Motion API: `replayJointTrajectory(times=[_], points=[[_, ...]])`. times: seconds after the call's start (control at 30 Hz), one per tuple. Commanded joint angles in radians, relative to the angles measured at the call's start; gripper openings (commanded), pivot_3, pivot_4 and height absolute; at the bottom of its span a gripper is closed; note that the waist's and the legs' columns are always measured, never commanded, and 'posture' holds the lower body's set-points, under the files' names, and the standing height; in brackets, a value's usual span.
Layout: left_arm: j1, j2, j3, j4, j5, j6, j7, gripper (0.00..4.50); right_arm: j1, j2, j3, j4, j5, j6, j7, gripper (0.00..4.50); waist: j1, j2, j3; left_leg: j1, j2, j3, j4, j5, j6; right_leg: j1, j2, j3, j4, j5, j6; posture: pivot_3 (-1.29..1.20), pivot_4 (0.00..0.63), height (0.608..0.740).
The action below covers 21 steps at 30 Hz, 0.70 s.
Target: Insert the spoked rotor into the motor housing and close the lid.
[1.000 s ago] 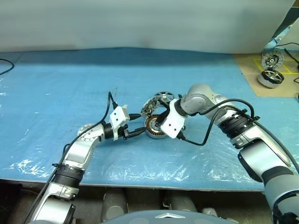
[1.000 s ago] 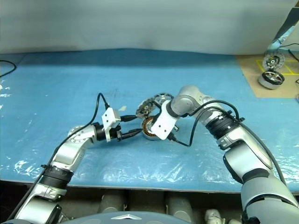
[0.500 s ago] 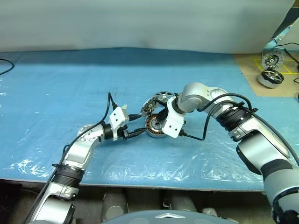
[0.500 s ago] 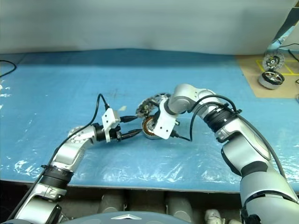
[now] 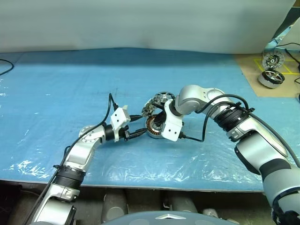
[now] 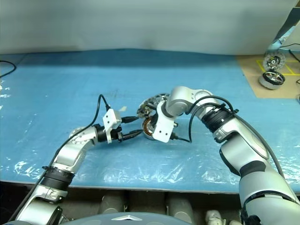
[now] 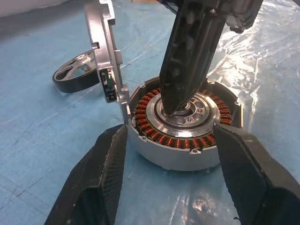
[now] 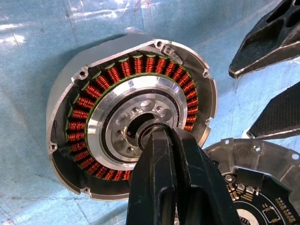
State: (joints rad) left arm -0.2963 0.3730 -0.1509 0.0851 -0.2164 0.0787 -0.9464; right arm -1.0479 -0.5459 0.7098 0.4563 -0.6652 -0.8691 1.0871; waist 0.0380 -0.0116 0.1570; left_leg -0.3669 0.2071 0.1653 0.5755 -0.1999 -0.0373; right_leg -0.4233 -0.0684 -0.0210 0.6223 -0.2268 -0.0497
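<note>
1. The motor housing (image 7: 180, 129) is sitting on the blue plastic-covered table (image 5: 70, 84), near the middle of the scene, its open top showing a ring of copper windings (image 8: 89, 101) around a silver central hub (image 8: 126, 124).
2. The left gripper (image 7: 171, 183) is reaching in from the left with its two black fingers (image 7: 101, 168) spread wide, one on each side of the housing; whether they are touching its wall I cannot tell.
3. The right gripper (image 8: 164, 140) is pointing steeply down from the right with its fingers clenched together, their joined tips closed on the rim of a small thin ring in the bore of the hub.
4. The lid (image 7: 108, 56), a round plate carrying a small circuit board, is standing tilted up at the far-left edge of the housing, leaving the housing open.
5. The spoked rotor (image 7: 77, 75) is lying flat on the table just beyond the lid, on the far side of the housing and outside it.
6. A wheel-like motor (image 5: 271, 70), with a round lid standing up behind it, is sitting on a brown board (image 5: 248, 70) at the far right, well apart from the grippers.
</note>
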Motion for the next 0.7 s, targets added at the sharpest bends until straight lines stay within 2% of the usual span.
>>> replayJointTrajectory(times=[0.03, 0.7], points=[[0.005, 0.003, 0.003, -0.054, -0.013, 0.004, 0.008, 3.02, -0.028, 0.005, -0.001, 0.002, -0.006, -0.004, -0.011, 0.03, 0.000, 0.000, 0.000, 0.000, 0.000, 0.000, 0.000, 0.000, 0.000, 0.000, 0.000, 0.000, 0.000, 0.000, 0.000, 0.00, 0.150, 0.740], [-0.005, 0.001, 0.003, -0.066, -0.015, 0.028, 0.015, 3.02, -0.009, -0.005, 0.000, -0.020, 0.041, 0.014, 0.054, 0.03, 0.000, 0.000, 0.000, 0.000, 0.000, 0.000, 0.000, 0.000, 0.000, 0.000, 0.000, 0.000, 0.000, 0.000, 0.000, 0.00, 0.150, 0.740]])
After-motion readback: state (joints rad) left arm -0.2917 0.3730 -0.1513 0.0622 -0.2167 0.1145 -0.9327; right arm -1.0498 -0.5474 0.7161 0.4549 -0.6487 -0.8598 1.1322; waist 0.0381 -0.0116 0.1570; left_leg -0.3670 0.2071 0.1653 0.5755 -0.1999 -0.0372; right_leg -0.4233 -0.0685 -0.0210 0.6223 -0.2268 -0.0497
